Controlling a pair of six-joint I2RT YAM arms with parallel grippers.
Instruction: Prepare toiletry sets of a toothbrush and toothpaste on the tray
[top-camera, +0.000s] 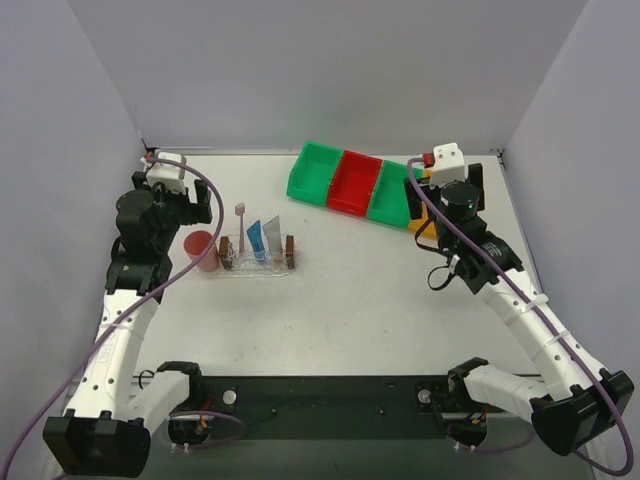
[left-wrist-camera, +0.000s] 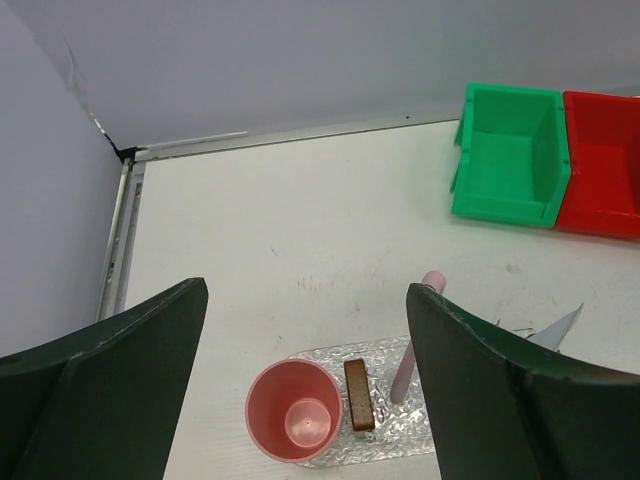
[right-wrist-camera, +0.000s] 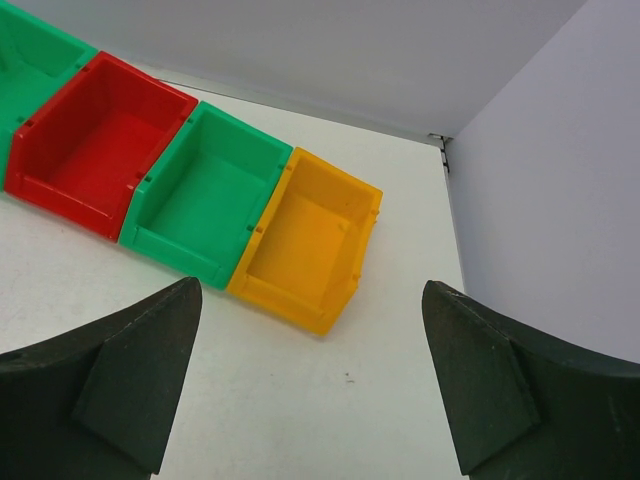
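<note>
Two tubes stand upright in the tray (top-camera: 262, 273), left of the table's middle: the blue toothpaste (top-camera: 256, 238) and the grey-white toothpaste (top-camera: 272, 236) side by side, with the toothbrush (top-camera: 241, 230) upright just left of them, head up. A pink cup (top-camera: 201, 250) sits at the tray's left end. The left gripper (left-wrist-camera: 305, 292) hovers above cup and tray, fingers spread wide, holding nothing. The right gripper (right-wrist-camera: 310, 290) hangs well apart over the coloured bins (right-wrist-camera: 180, 245), fingers likewise spread and empty.
</note>
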